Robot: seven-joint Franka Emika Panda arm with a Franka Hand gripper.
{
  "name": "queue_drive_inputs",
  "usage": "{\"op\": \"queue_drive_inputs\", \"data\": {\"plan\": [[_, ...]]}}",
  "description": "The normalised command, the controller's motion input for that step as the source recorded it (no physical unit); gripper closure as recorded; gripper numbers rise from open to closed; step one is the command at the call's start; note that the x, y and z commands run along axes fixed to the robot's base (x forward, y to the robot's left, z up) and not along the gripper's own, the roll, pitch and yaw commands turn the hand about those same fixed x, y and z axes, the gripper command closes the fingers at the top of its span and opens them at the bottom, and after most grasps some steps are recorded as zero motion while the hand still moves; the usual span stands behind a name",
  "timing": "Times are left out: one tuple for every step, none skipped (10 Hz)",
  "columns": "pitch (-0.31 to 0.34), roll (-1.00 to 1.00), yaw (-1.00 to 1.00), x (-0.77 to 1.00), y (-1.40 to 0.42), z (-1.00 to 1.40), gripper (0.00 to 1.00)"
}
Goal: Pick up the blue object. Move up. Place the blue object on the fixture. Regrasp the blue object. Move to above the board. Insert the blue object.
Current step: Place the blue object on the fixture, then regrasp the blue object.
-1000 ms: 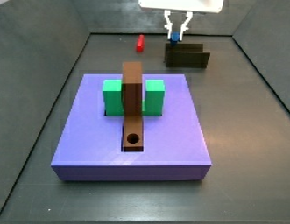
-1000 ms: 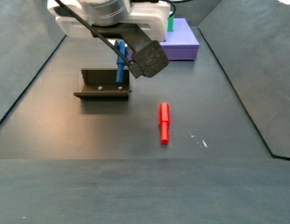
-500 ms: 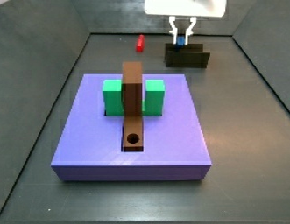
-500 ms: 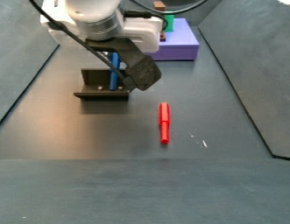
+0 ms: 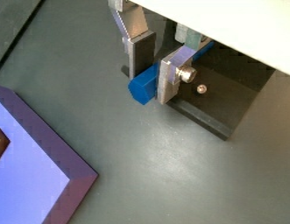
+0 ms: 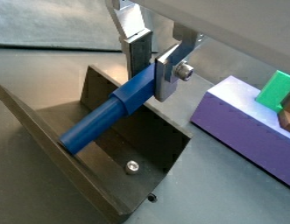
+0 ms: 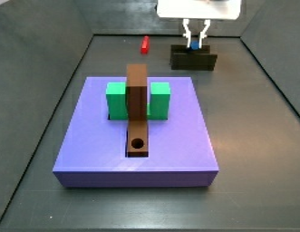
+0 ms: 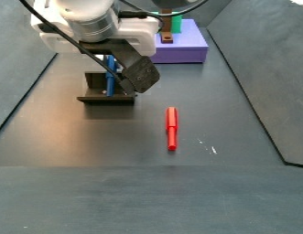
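Observation:
My gripper (image 6: pixel 152 68) is shut on the blue peg (image 6: pixel 107 115), its silver fingers (image 5: pixel 173 75) clamping the peg's upper end. The peg slants down into the dark open-topped fixture (image 6: pixel 77 162); whether its lower end touches the fixture floor I cannot tell. In both side views the gripper (image 7: pixel 195 38) (image 8: pixel 111 66) hangs right over the fixture (image 7: pixel 195 60) (image 8: pixel 107 90), with the blue peg (image 8: pixel 110 79) between the fingers. The lavender board (image 7: pixel 138 134) with the green block (image 7: pixel 120 98) and the brown bar (image 7: pixel 138 109) with a round hole lies apart from the fixture.
A small red peg (image 8: pixel 172 127) lies on the dark floor beside the fixture; it also shows in a side view (image 7: pixel 145 43). Grey walls enclose the floor on the sides. The board's corner (image 5: pixel 42 171) shows near the gripper in a wrist view.
The gripper has moved sideways and down with the blue peg, staying over the fixture, and the peg now reaches into the fixture.

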Motion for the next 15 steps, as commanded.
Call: {"op": "queue_drive_inputs", "data": {"plan": [[-0.069, -0.24, 0.00, 0.11, -0.07, -0.13, 1.00], [-0.020, -0.42, 0.00, 0.27, -0.02, 0.00, 1.00], [0.000, -0.52, 0.00, 0.29, 0.00, 0.08, 1.00], [0.000, -0.60, 0.00, 0.24, 0.00, 0.15, 1.00], [-0.051, -0.52, 0.00, 0.15, 0.09, 0.00, 1.00], [-0.143, -0.41, 0.00, 0.09, 0.10, -0.11, 1.00], [-0.149, -0.25, 0.00, 0.04, 0.04, -0.18, 1.00], [-0.111, -0.12, 0.00, 0.01, 0.00, -0.18, 1.00], [-0.071, -0.02, 0.00, 0.00, 0.00, -0.12, 1.00], [0.000, 0.03, 0.00, 0.00, 0.00, 0.00, 1.00], [0.000, 0.04, 0.00, 0.00, 0.00, 0.00, 1.00], [0.000, 0.00, 0.00, 0.00, 0.00, 0.00, 1.00], [0.000, 0.00, 0.00, 0.00, 0.00, 0.00, 0.00], [-0.123, 0.39, 0.00, -0.06, 0.00, 0.46, 0.00], [-0.180, 1.00, -0.04, -0.07, -0.09, 0.21, 0.00]]}}
